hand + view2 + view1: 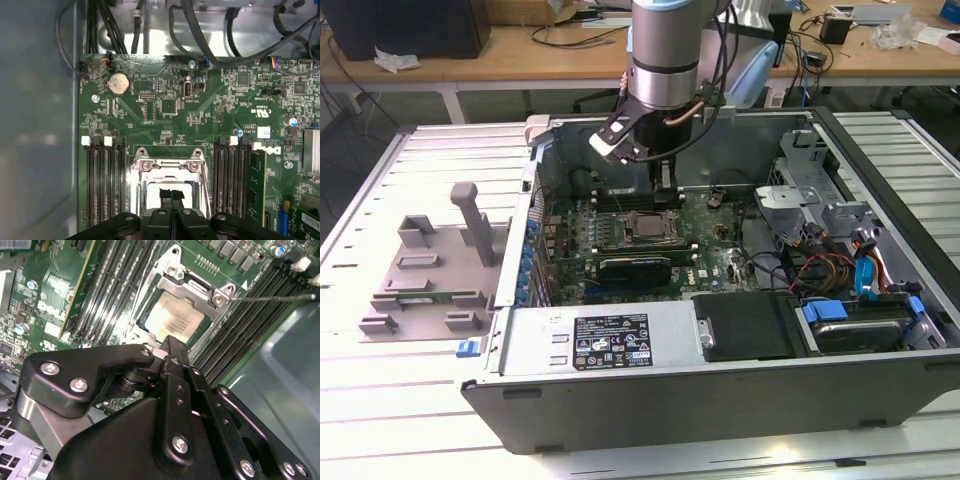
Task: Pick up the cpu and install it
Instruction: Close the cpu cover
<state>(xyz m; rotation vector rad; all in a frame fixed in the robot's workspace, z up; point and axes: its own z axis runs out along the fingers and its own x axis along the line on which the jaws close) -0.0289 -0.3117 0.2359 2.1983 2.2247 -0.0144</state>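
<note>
The cpu [175,320] is a small square chip with a pale silver top, lying flat inside the open socket frame [172,277] on the green motherboard. In the exterior view the cpu [646,228] sits in the middle of the board, inside the open computer case [720,385]. My gripper [665,183] hangs just above and behind it, and the cpu [152,196] shows pale around the dark tips. In the first wrist view the gripper [171,196] has its two fingertips pressed together over the chip, with nothing between them. The second wrist view shows the black gripper [167,344] linkage close over the socket.
Memory slots [105,185] flank the socket on both sides. A grey fixture plate [420,270] with upright blocks lies on the table at the exterior view's left. The power supply [610,340] and drive cage with cables [840,250] fill the case's near and right parts.
</note>
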